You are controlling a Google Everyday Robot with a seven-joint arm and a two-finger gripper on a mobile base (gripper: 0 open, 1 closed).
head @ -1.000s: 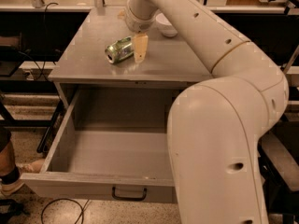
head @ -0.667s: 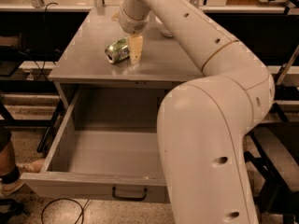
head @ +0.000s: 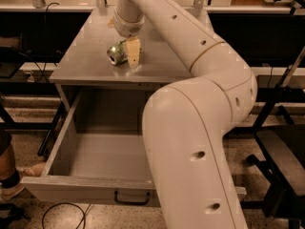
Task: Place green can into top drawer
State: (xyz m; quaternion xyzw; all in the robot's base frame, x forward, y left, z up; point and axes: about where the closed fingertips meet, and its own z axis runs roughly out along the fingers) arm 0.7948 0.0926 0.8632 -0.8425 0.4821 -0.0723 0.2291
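The green can (head: 116,54) lies on its side on the grey cabinet top (head: 86,56), its silver end facing left. My gripper (head: 131,55) hangs down from the wrist right at the can's right side, low over the cabinet top and touching or nearly touching the can. The top drawer (head: 61,144) is pulled wide open below the cabinet top and holds nothing that I can see. Its front panel with the dark handle (head: 130,199) faces the camera at the bottom.
My own large white arm links (head: 190,142) cover the right part of the drawer and cabinet. A person's foot (head: 12,182) is on the floor at the lower left, next to a cable (head: 62,213). Dark table frames (head: 281,118) stand at the right.
The arm's elbow and upper links have swung left. The gripper stays beside the can, and the can has not moved.
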